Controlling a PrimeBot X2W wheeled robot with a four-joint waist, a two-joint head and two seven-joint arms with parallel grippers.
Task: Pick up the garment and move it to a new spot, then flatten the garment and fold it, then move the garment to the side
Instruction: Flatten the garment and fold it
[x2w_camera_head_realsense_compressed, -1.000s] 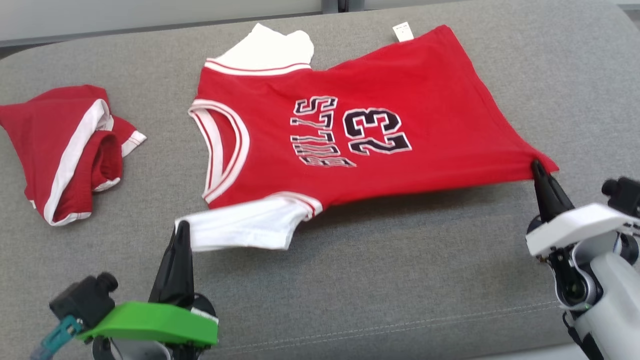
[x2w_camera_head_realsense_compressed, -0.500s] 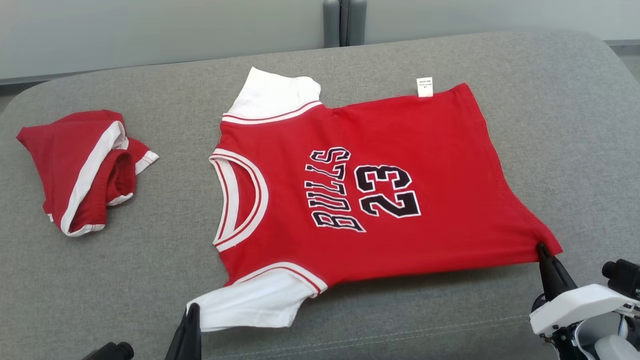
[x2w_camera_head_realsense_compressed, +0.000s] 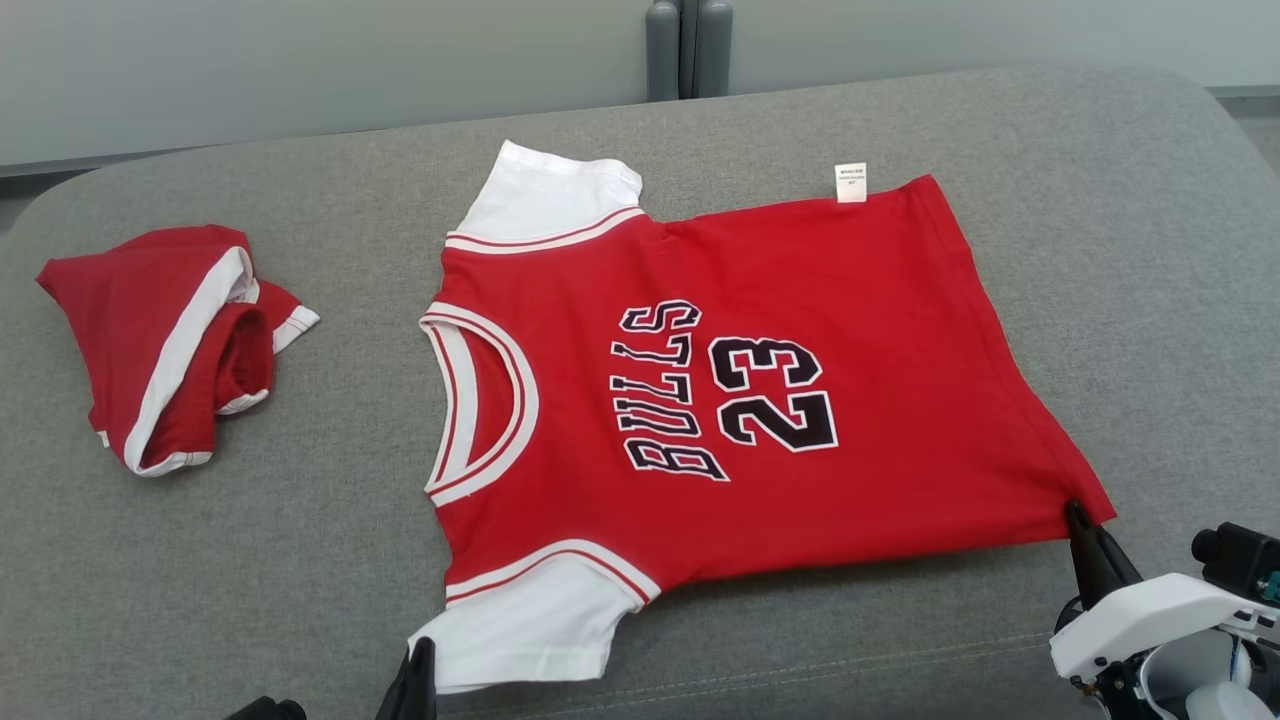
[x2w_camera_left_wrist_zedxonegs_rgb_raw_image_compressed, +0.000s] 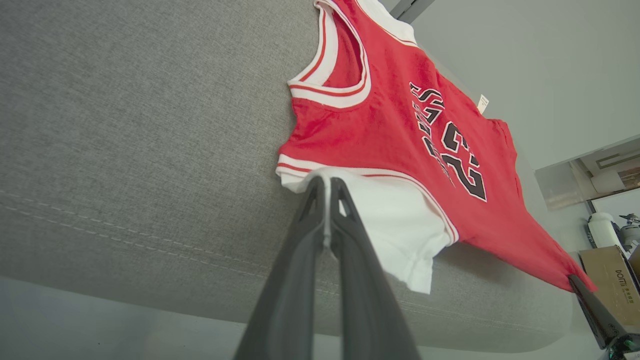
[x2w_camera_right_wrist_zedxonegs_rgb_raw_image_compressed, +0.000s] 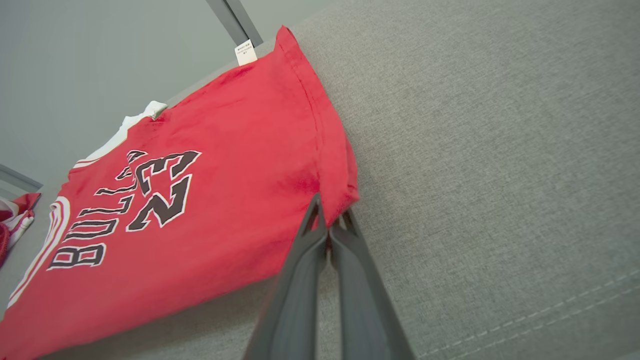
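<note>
I see the grey cushion (x2w_camera_head_realsense_compressed: 250, 560) carrying the red jersey (x2w_camera_head_realsense_compressed: 860, 300), spread flat between my two grippers. A crumpled red-and-white garment (x2w_camera_head_realsense_compressed: 160, 340) lies well off to the left, beyond my left gripper (x2w_camera_left_wrist_zedxonegs_rgb_raw_image_compressed: 327, 182). That gripper is clenched on the jersey's white sleeve (x2w_camera_head_realsense_compressed: 530, 625). My right gripper (x2w_camera_head_realsense_compressed: 1078, 515) pinches its near hem corner.

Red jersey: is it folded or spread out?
Spread out. The red jersey lies face up on the grey cushion, whole print showing, both white sleeves out. Left hand pinches the near sleeve, right hand the hem corner.
</note>
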